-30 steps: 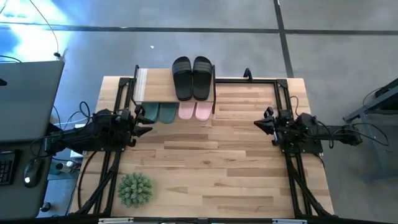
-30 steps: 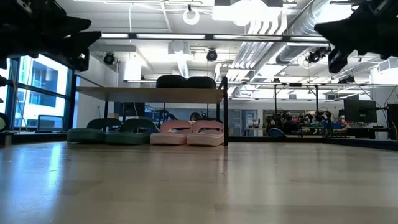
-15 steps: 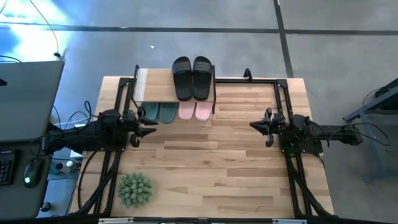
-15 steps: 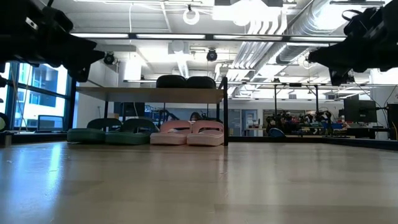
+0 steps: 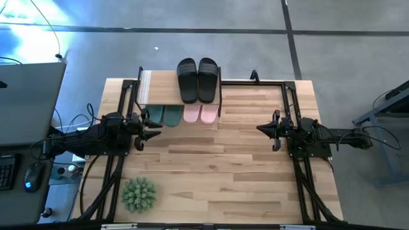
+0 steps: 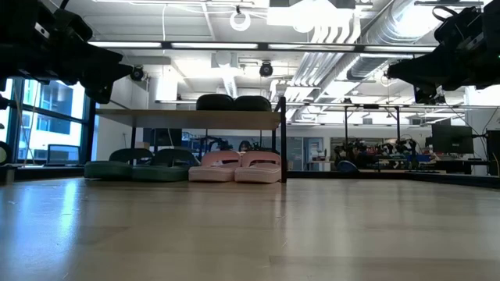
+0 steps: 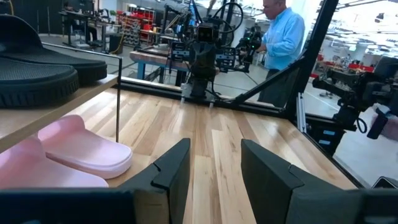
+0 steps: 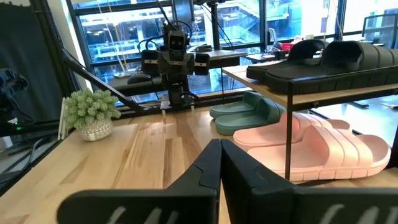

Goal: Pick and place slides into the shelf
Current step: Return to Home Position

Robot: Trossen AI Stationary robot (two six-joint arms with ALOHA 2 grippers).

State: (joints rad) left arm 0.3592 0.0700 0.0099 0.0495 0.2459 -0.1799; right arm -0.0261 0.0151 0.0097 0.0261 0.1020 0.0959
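Shelf (image 5: 148,86) sits at upper centre of the table (image 5: 223,172). Black slides (image 5: 197,80) are on its top board, with green slides (image 5: 164,115) and pink slides (image 5: 200,114) side by side beneath. Left hand (image 5: 155,128), centre left, has its fingers apart and holds nothing. Right hand (image 5: 260,128), centre right, has its fingers pressed together and holds nothing.

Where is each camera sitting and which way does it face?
High: overhead, facing straight down on the table; left arm and right arm show.
Low: tabletop height, level toward the shelf; arms at top corners.
Left wrist: on left arm, past open left pincer toward right arm.
Right wrist: on right arm, past shut right pincer toward left arm.
Both wrist views share the pink slides.
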